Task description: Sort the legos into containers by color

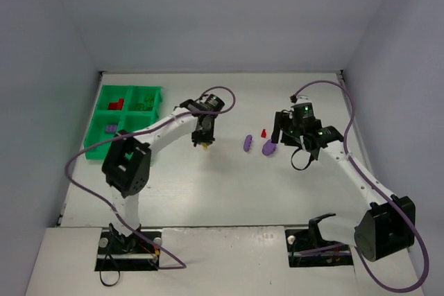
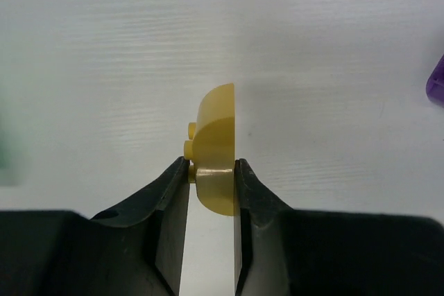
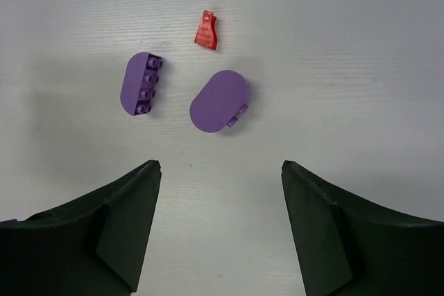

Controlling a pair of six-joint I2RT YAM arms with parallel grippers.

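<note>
1. Our left gripper (image 2: 211,168) is clamped on the yellow half-round plastic lego brick (image 2: 216,136), near the middle of the white table (image 1: 229,192).
2. The brick's long axis runs along the fingers. Its rounded end points away from the wrist and its studs face the left-hand finger.
3. The bright green four-compartment plastic tray (image 1: 97,119) lies to the left of this gripper and farther back. We judge the left arm much the nearer for the carry.
4. Our right gripper (image 3: 220,166) stands apart and empty, above two purple oval plastic bricks (image 3: 141,83) and a small red plastic piece (image 3: 206,30).
</note>
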